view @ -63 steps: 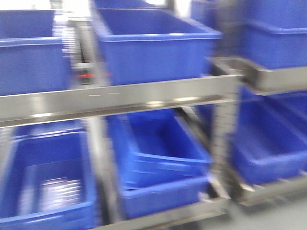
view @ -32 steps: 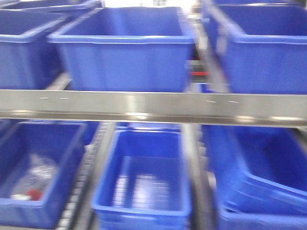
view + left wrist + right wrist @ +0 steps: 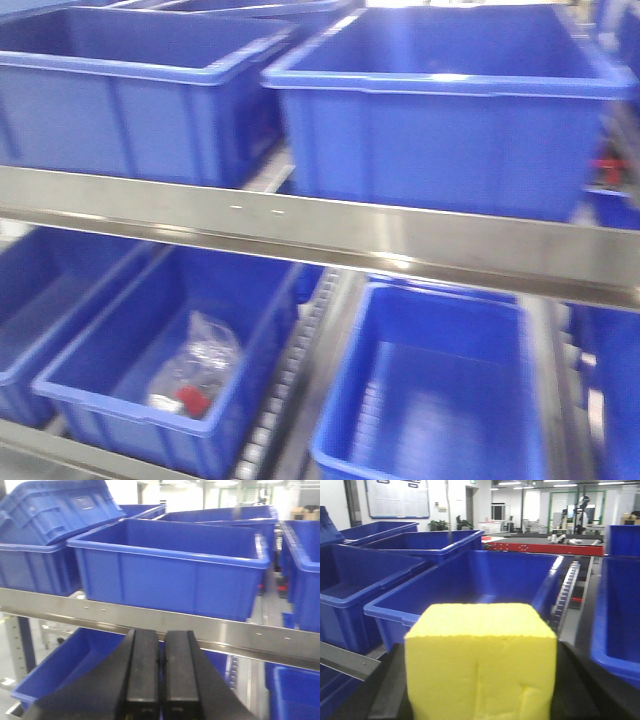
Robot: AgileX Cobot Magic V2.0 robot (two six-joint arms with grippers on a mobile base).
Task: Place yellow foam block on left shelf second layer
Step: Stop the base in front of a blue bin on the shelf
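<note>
From the front, a steel rail (image 3: 400, 235) crosses between blue bins (image 3: 440, 130) above and a lower bin (image 3: 110, 350) holding a clear bag (image 3: 200, 365). My left pincer (image 3: 161, 640) is pressed together on nothing, its tips just short of the rail's edge. My right pincer (image 3: 481, 680) clamps the yellow foam block (image 3: 480, 650), and an open bin (image 3: 490, 577) gapes beyond its top edge.

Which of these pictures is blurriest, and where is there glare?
Front view: blurriest, with glare on the steel shelf rail. Left wrist view: shut black pincer soft up close, background washed out. Right wrist view: bright yellow foam block fills the foreground, slightly soft.
</note>
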